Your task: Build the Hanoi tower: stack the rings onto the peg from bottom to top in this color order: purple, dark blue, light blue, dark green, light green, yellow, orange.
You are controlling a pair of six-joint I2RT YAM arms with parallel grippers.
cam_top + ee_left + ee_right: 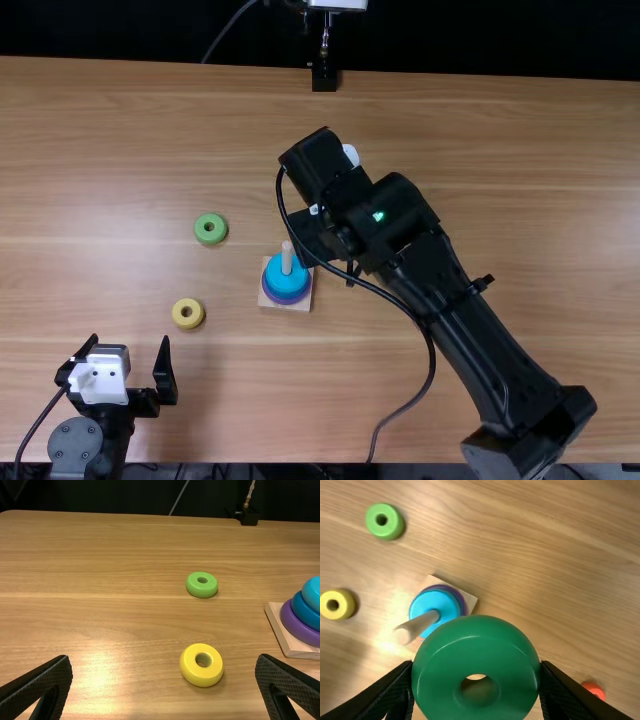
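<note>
In the top view my left gripper (130,350) stands open at the lower left; the left wrist view shows the gripper (164,662) holding nothing. My right gripper (315,240) is beside the peg (287,258); in the right wrist view the gripper (476,667) is shut on the dark green ring (437,680), held near the peg (417,626), not around it. Around the peg lie the purple ring (297,627), dark blue ring (306,614) and light blue ring (314,595), bottom to top. A light green ring (210,229), yellow ring (188,313) and orange-red ring (595,690) lie loose.
The square wooden base (300,305) stands on the table (150,130) near its middle. My right arm's links and a looping cable cross the table's right half. A black stand (324,78) is at the far edge.
</note>
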